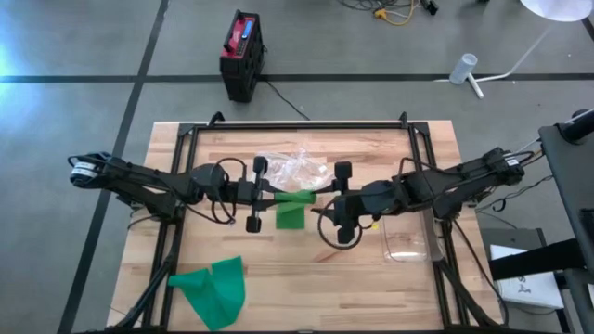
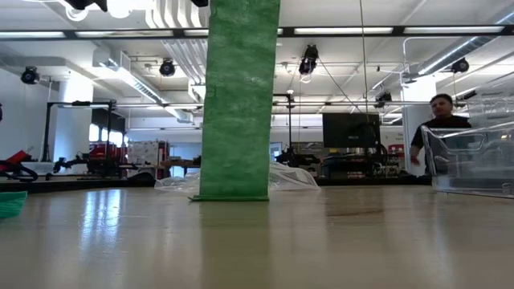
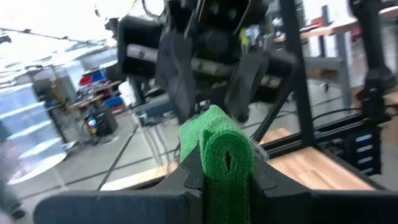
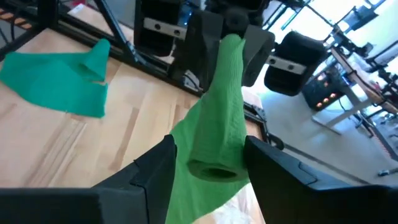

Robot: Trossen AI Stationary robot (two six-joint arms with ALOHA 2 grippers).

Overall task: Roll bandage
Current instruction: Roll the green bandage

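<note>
- Bandage of green crepe cloth (image 1: 295, 197), partly rolled into a tube, hangs above the middle of the light wooden table (image 1: 306, 278), between the two grippers; its loose end falls down to the table top, just beside the crumpled clear plastic bag (image 1: 295, 169).
- Left gripper (image 1: 275, 195) is at the left end of the green bandage, and its fingers (image 3: 186, 177) are pressed together on the rolled part (image 3: 225, 158), pinching it on both sides.
- Right gripper (image 1: 320, 199) is at the right end of the green bandage. In the right wrist view its fingers (image 4: 152, 168) stand spread on both sides of the roll (image 4: 217, 134); I cannot tell if they touch the cloth.
- From the low view, the hanging green bandage (image 2: 235, 100) looks like a straight vertical band, and its lower edge rests on the table (image 2: 257, 241).
- Second green piece of cloth (image 1: 212, 288) lies flat, well apart from the green bandage, near the front left corner of the table.
- Clear plastic box (image 1: 408, 243) stands on the table, to the right of the green bandage, below the right arm.
- Behind the table, to the right of the green bandage in the low view, a person in dark clothes (image 2: 438, 128) stands in the room.
</note>
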